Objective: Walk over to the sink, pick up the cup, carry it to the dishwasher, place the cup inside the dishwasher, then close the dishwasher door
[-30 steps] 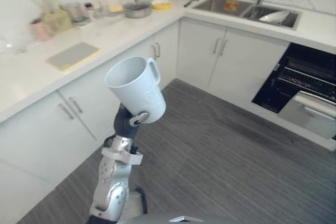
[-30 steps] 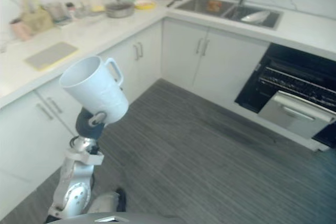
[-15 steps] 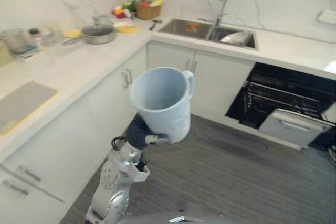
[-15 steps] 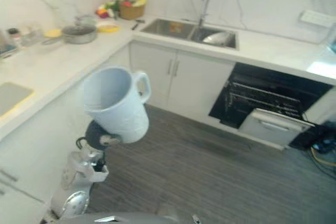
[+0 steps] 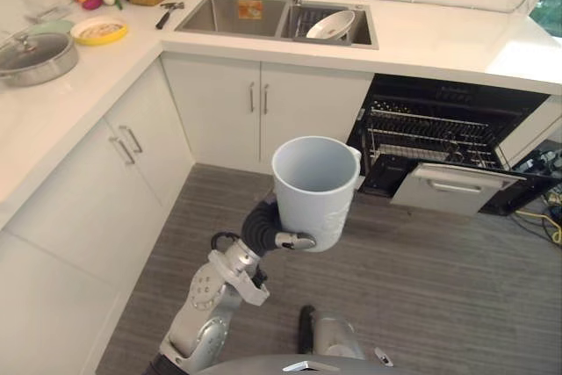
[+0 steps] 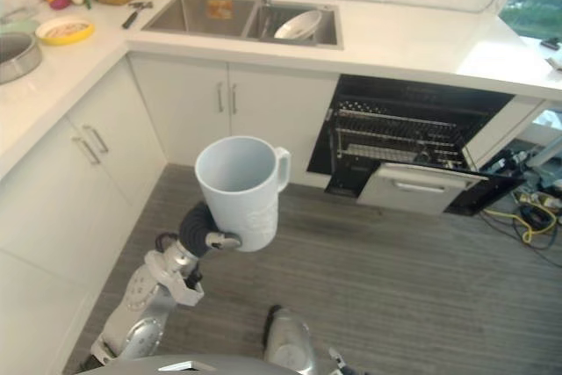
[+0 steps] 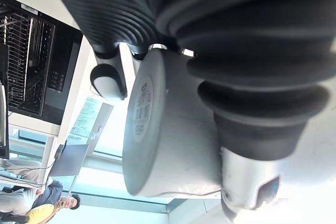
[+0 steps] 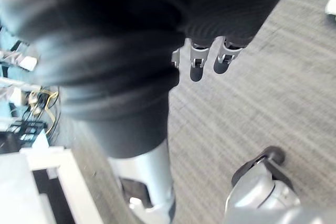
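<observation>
White empty cup (image 5: 314, 186) held upright in left hand (image 5: 263, 226).

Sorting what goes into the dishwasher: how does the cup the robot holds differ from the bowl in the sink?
The cup is tall with a side handle, while the bowl is wide, shallow and handleless. The cup is upright, mouth up, gripped near its base by the left robot hand. The bowl leans tilted in the right basin of the sink. Both are pale and look empty.
</observation>
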